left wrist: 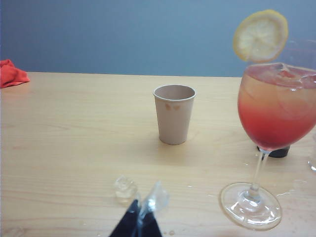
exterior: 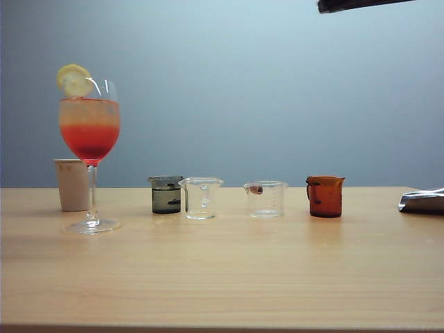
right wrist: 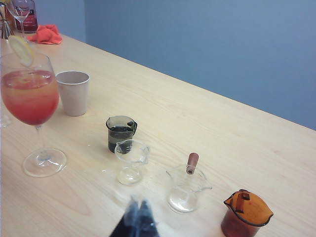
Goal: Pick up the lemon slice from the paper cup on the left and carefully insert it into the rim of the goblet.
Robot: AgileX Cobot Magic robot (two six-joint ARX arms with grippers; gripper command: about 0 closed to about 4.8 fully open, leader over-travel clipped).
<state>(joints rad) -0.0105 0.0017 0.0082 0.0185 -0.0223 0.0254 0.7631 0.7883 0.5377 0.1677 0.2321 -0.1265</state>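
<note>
The lemon slice (exterior: 73,80) (left wrist: 260,35) (right wrist: 20,50) sits wedged on the rim of the goblet (exterior: 89,132) (left wrist: 276,108) (right wrist: 29,96), which holds red-to-orange liquid. Just behind the goblet stands the beige paper cup (exterior: 71,184) (left wrist: 174,116) (right wrist: 73,93), upright. My left gripper (left wrist: 144,202) hovers over the table in front of the cup, shut with nothing in it and clear of both cup and goblet. My right gripper (right wrist: 138,201) hangs above the beakers, its fingers together and holding nothing. Only the tip of my right gripper shows in the exterior view.
A row stands right of the goblet: a beaker of dark liquid (exterior: 166,195), a clear beaker (exterior: 200,198), a beaker with a brown-handled stick (exterior: 266,199), an amber jug (exterior: 325,196). A silvery object (exterior: 422,201) lies far right. A red cloth (left wrist: 11,73) and a clear lump (left wrist: 125,187) are on the table.
</note>
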